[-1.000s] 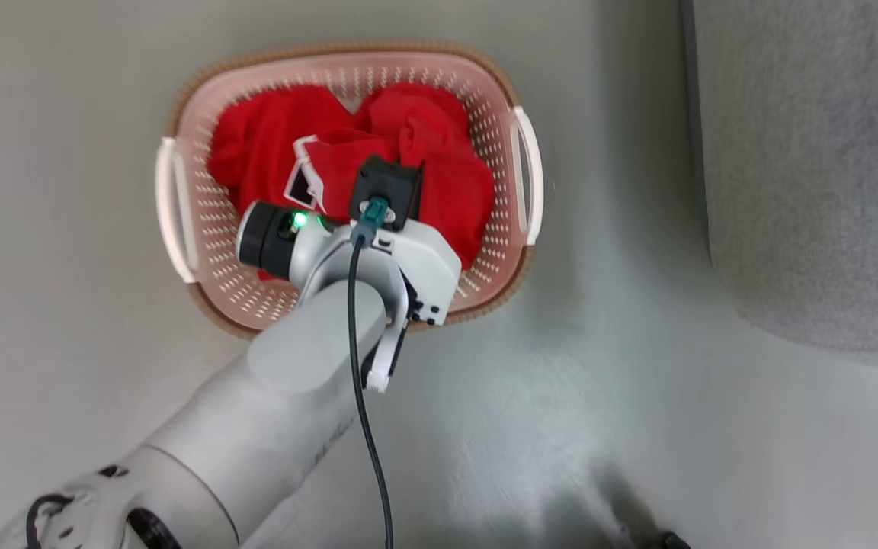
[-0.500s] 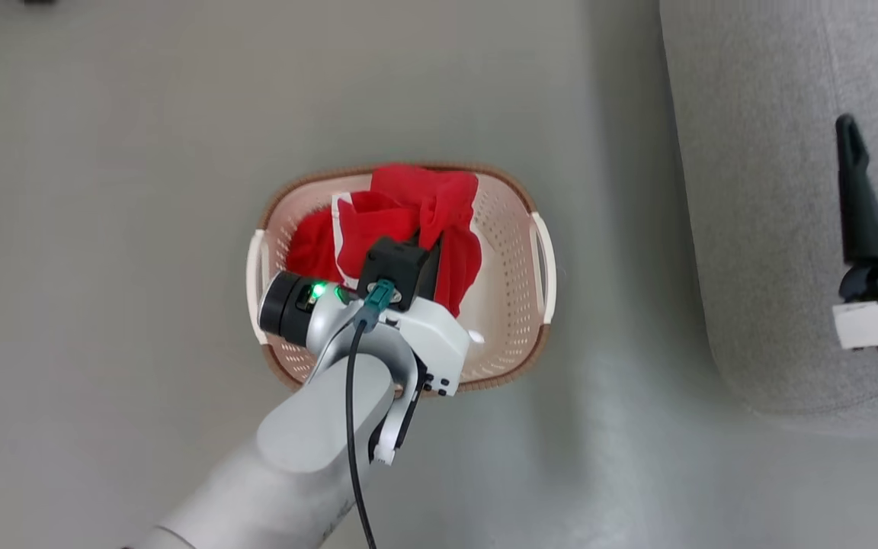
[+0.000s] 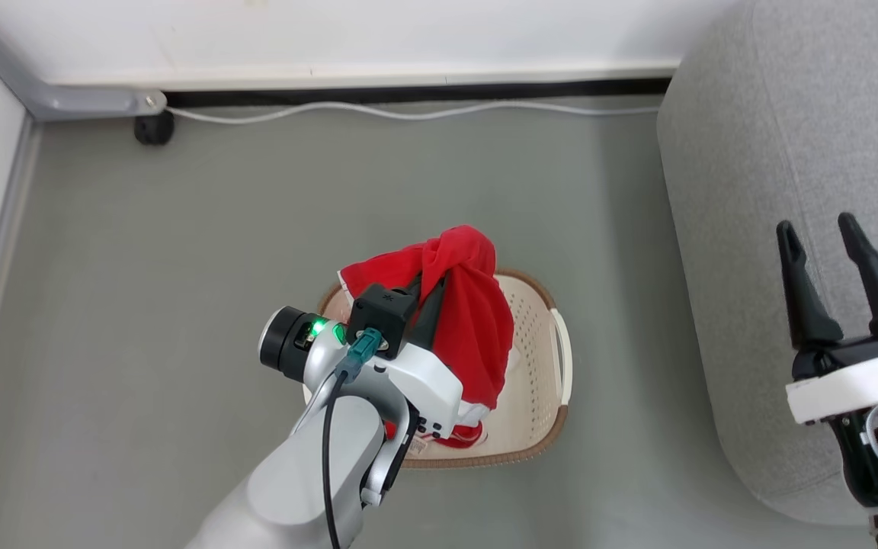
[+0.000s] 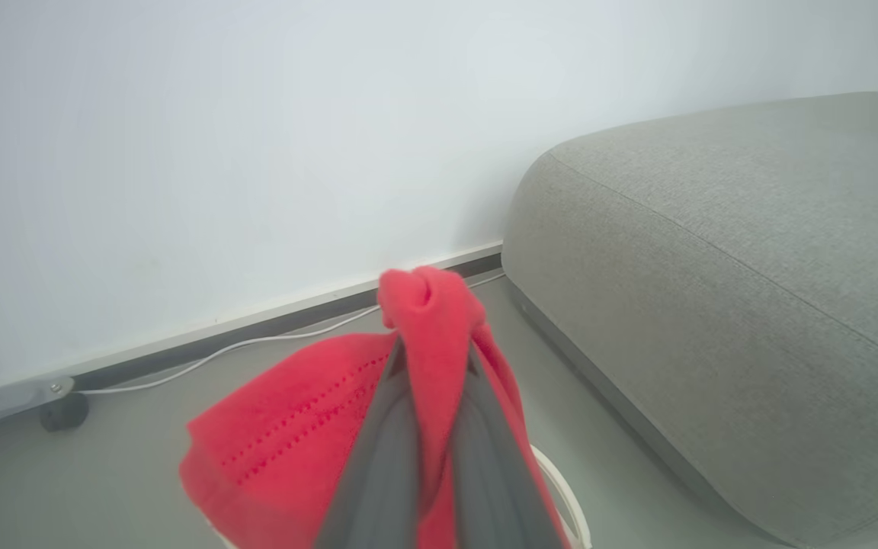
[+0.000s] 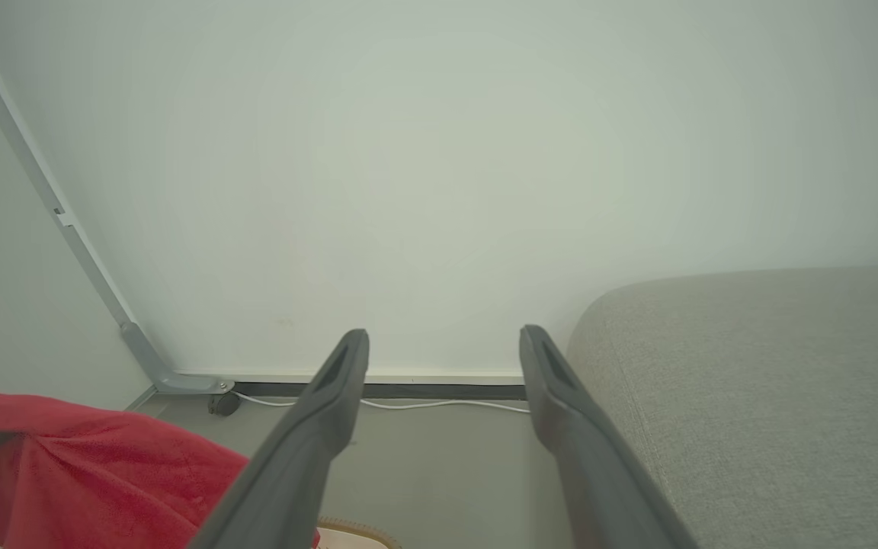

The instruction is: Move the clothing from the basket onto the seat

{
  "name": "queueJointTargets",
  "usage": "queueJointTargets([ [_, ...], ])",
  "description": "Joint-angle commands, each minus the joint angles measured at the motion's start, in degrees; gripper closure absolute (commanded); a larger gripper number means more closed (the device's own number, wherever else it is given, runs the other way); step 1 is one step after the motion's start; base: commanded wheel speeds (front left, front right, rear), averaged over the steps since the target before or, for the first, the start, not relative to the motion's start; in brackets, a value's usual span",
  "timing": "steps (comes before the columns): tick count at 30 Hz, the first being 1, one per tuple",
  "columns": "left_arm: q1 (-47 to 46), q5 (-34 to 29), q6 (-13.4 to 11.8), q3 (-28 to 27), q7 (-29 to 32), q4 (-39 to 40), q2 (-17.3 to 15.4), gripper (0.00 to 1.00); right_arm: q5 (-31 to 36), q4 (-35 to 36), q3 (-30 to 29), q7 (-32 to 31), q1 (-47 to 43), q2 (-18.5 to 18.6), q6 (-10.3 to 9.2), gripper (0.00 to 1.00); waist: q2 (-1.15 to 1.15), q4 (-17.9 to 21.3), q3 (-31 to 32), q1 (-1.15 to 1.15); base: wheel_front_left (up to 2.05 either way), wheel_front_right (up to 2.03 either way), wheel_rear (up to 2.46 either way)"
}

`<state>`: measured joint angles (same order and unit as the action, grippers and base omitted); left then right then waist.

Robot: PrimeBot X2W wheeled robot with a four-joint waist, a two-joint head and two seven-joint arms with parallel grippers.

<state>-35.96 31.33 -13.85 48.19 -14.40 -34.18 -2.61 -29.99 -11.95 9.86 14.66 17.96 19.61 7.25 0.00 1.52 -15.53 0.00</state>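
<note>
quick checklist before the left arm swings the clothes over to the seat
1. Grip: the left hand is shut on the clothing: ok.
2. The clothing clear of the basket: cannot tell; its lower end overlaps the basket in the head view.
3. Both garments gripped: cannot tell.
4. The seat bare where visible: ok.
5. The right hand open and empty: ok.
6. The floor between basket and seat free: ok.
</note>
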Motion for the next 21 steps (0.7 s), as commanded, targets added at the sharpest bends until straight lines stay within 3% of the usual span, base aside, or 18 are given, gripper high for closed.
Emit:
queueJointTargets([
  [1, 0.6, -2.4, 1.4, -3.5, -0.6, 2.7, -0.3, 1.0, 1.4, 0.1, 1.0, 0.3, -1.9, 0.2, 0.24, 0.0, 0.0, -1.2, 4.0, 0.0, 0.0, 0.0, 0.0],
  [13, 0.7, -9.1, 5.8, -9.1, -0.6, 8.8, -0.3, 1.0, 3.5, -2.4, 1.4, 0.3, -4.4, -2.7, 0.24, 0.0, 0.0, -1.9, 8.3, 0.0, 0.0, 0.0, 0.0],
  [21, -2.6, -11.6, 7.4, -11.6, -0.6, 10.0, -0.6, 1.0, 4.0, -3.0, 1.9, 0.3, -4.7, -3.6, 0.24, 0.0, 0.0, -2.0, 9.3, 0.0, 0.0, 0.0, 0.0],
])
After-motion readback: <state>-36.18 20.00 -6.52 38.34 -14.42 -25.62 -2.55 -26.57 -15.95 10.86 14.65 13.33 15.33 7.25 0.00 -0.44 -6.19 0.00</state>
